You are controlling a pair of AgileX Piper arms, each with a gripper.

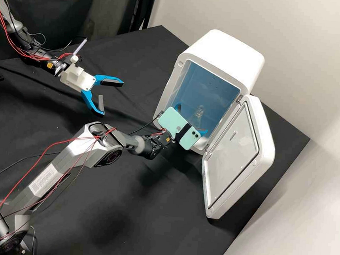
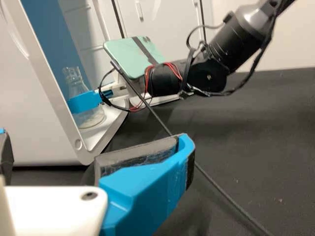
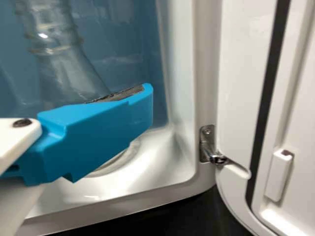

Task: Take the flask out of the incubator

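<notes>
Right arm at open incubator; flask inside.
Item 1: right pincer, set inside the incubator's blue chamber, right at the flask; it stands wide open, not gripping the glass. Item 2: flask, clear, conical, upright on the chamber floor near the front lip. Item 3: incubator, white, standing on the black worktop, door swung fully open on its hinge side. Item 4: mint phone, strapped across the right arm's wrist, just outside the chamber mouth. Item 5: left pincer, spread wide, holding nothing, raised over the worktop well apart from the incubator.
</notes>
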